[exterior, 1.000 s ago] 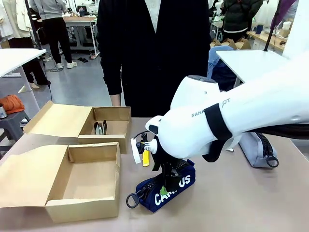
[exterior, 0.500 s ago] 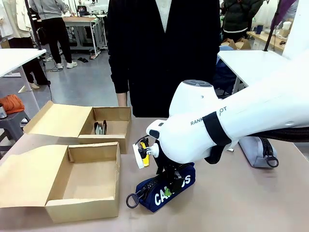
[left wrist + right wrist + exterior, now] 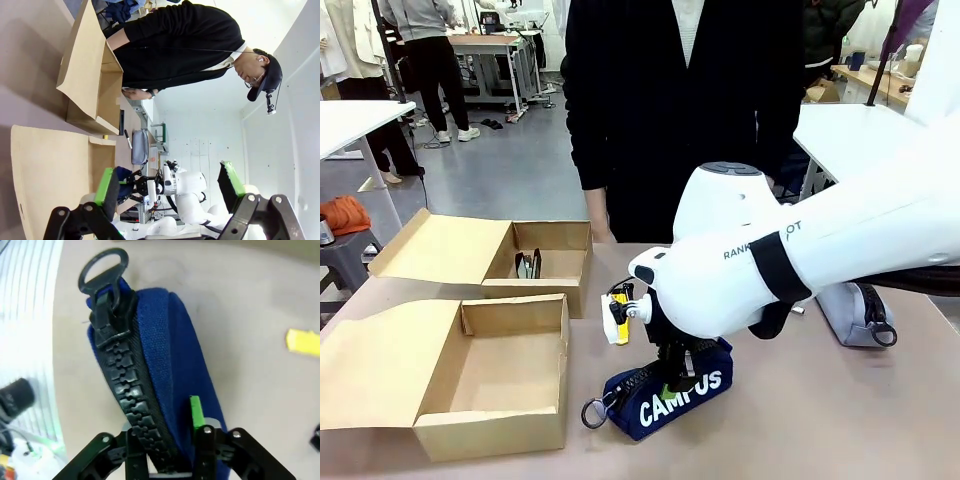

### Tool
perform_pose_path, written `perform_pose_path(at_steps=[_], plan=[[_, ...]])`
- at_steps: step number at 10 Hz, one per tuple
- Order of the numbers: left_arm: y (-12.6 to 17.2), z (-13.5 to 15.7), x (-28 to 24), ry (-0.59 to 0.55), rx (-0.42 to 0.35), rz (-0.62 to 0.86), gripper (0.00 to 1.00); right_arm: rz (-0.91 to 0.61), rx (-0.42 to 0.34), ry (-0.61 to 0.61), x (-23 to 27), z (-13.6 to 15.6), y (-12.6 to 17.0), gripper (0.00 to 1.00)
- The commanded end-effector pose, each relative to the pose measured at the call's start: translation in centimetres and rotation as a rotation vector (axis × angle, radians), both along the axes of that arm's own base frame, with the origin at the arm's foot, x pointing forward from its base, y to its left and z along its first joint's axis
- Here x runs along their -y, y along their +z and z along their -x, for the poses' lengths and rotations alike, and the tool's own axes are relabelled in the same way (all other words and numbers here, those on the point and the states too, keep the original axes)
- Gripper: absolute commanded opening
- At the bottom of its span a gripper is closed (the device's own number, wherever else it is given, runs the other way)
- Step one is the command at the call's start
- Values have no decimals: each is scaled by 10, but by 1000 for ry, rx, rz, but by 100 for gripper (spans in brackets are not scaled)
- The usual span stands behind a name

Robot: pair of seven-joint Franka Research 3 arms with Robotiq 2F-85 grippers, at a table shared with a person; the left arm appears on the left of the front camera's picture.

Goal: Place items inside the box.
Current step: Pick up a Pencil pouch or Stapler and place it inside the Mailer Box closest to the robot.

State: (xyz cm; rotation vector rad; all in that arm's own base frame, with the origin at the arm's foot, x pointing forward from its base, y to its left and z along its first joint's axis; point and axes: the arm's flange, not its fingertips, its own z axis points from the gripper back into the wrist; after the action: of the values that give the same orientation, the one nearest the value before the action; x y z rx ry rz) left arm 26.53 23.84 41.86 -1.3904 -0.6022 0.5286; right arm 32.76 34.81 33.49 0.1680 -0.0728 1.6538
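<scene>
A navy zip pouch lettered "CAMPUS" lies on the table near the front middle. My right gripper comes straight down on it. In the right wrist view this gripper is shut on the pouch, pinching its top along the black zipper. A yellow knife lies on the table beside the pouch. Two open cardboard boxes sit at the left: the near box shows a bare floor, and the far box holds small black tools. My left gripper is open and holds nothing.
A person in black stands at the far edge, one hand hanging by the far box. A grey pouch lies at the right, behind my right arm. Both boxes' lids lie flat to the left. Bare tabletop shows at the front right.
My right gripper has shut on the navy pouch, which now shows most of its lettering. The person has stepped toward picture right.
</scene>
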Motion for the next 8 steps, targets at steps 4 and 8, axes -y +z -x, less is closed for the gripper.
perform_pose_path(at_steps=[4, 8], plan=[[1, 1, 1, -1, 30, 2, 100, 110, -92, -321, 0, 19, 13, 0], [1, 1, 1, -1, 30, 2, 100, 51, -90, -530, 10, 29, 35, 0]])
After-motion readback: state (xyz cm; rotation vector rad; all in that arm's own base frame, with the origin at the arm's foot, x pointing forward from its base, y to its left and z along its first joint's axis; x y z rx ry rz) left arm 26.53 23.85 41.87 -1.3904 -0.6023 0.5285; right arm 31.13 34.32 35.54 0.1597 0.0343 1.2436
